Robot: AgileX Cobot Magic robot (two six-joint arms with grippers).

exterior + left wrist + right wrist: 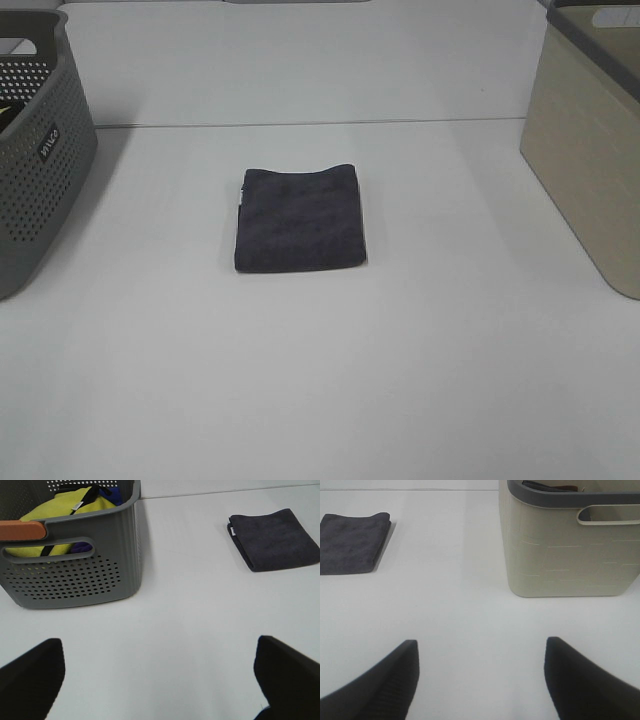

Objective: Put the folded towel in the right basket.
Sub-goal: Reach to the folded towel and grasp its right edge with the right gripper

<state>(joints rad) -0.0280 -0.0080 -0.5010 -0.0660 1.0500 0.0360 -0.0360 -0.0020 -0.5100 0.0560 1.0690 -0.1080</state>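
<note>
A dark grey folded towel (299, 219) lies flat in the middle of the white table; it also shows in the left wrist view (275, 538) and the right wrist view (351, 549). The beige right basket (592, 150) with a dark rim stands at the right edge, also in the right wrist view (570, 545). Neither arm shows in the exterior high view. My left gripper (160, 680) is open and empty, well short of the towel. My right gripper (480, 677) is open and empty, in front of the beige basket.
A grey perforated basket (30, 170) stands at the left edge; in the left wrist view (75, 575) it holds yellow and blue cloth. A seam (300, 124) crosses the table behind the towel.
</note>
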